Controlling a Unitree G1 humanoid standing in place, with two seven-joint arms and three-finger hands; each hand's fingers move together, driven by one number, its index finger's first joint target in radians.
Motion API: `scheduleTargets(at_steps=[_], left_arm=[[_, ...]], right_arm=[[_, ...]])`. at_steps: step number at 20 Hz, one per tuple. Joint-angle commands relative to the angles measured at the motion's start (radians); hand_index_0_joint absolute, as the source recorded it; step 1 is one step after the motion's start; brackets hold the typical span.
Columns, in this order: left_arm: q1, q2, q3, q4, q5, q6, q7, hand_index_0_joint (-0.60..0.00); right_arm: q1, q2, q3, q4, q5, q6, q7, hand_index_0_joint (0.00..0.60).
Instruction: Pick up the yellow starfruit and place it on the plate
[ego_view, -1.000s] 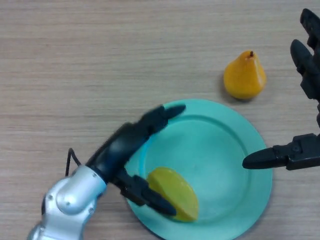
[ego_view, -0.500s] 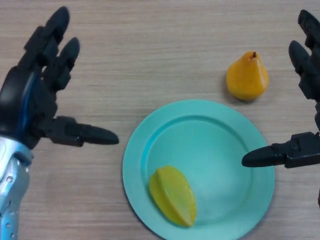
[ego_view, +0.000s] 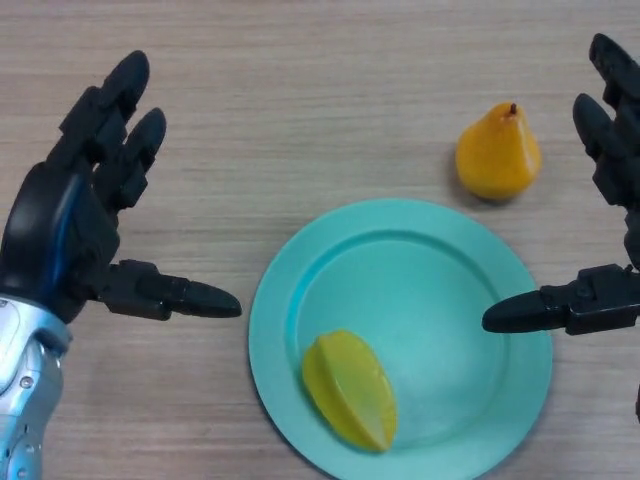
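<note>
The yellow starfruit (ego_view: 350, 391) lies on the front left part of the teal plate (ego_view: 450, 300), free of both hands. My left hand (ego_view: 70, 225) hovers over the table to the plate's left, open, fingers spread and thumb pointing toward the plate. My right hand (ego_view: 610, 210) is at the right edge, open, its thumb reaching over the plate's right rim.
An orange-yellow pear (ego_view: 497, 155) stands upright on the wooden table (ego_view: 300, 100) just beyond the plate's far right rim, close to my right hand.
My left hand let go of the starfruit on the plate and drew back to the left and up, opening wide. In the last half second it barely moved. The right hand stayed put.
</note>
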Motion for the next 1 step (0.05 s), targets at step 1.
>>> scheduleTargets(at_steps=[1], left_arm=[[-0.033, 0.042, 0.079, -0.062, 0.026, -0.133, 0.004, 0.000]], right_arm=[[-0.025, -0.029, -0.028, -0.047, -0.020, -0.180, 0.013, 0.000]])
